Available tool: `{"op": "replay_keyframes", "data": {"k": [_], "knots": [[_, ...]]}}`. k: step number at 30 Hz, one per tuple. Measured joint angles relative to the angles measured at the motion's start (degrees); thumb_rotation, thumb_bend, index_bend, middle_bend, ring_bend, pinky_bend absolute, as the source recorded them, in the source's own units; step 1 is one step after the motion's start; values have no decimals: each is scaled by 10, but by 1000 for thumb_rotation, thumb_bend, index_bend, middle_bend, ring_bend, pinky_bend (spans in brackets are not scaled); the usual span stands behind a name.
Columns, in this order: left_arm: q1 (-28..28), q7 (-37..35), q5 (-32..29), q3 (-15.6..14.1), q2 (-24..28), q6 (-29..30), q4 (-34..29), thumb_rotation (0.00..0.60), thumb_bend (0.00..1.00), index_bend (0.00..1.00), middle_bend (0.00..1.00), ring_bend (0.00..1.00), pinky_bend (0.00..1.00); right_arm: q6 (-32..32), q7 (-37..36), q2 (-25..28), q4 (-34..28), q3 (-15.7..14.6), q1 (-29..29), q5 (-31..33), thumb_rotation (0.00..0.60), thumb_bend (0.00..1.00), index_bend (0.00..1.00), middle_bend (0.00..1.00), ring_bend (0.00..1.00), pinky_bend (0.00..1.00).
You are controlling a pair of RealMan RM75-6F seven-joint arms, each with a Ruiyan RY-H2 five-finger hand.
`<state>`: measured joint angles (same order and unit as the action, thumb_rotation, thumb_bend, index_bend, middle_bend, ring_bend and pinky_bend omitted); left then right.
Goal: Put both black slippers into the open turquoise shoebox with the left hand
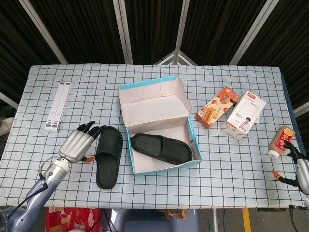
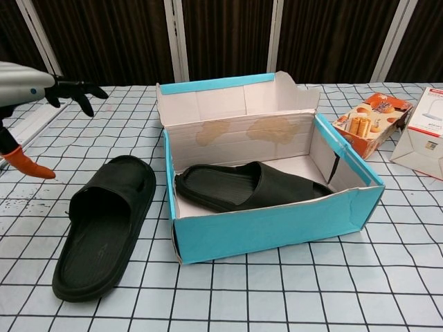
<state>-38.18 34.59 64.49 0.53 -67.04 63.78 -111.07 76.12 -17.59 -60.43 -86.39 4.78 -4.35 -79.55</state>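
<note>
Work surface: a table covered with a white cloth printed in a dark grid; behind it hang dark pleated curtains crossed by pale metal struts.

The open turquoise shoebox stands near the middle of the table, lid flap upright at its far side. One black slipper lies flat inside the shoebox, on its floor. The second black slipper lies on the cloth just left of the shoebox, outside it.

The left hand hangs just left of that outer slipper, fingers spread, holding nothing. The right hand shows only partly at the table's right edge, well away from the shoebox; whether it grasps anything cannot be told.

Right of the shoebox: an orange carton, a white carton, and further out a bottle lying down. Far left of the shoebox lies a white strip.
</note>
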Motion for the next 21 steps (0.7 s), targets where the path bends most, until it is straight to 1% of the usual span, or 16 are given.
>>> {"op": "replay_keyframes", "data": {"k": [4, 14, 21], "knots": [[-2, 13, -11, -1, -19, -6, 25, 552, 115, 47, 180, 78, 197, 3, -2, 0, 1, 0, 0, -1, 600, 234, 116, 223, 310, 331], [-19, 34, -42, 8, -95, -35, 117, 553, 117, 35, 132, 77, 197, -3, -2, 0, 3, 0, -2, 0, 600, 233, 116, 223, 310, 331], [-30, 29, -46, 14, -141, -52, 169, 555, 120, 33, 138, 77, 197, -8, 0, 0, 2, 0, -4, 3, 600, 233, 116, 223, 310, 331]]}}
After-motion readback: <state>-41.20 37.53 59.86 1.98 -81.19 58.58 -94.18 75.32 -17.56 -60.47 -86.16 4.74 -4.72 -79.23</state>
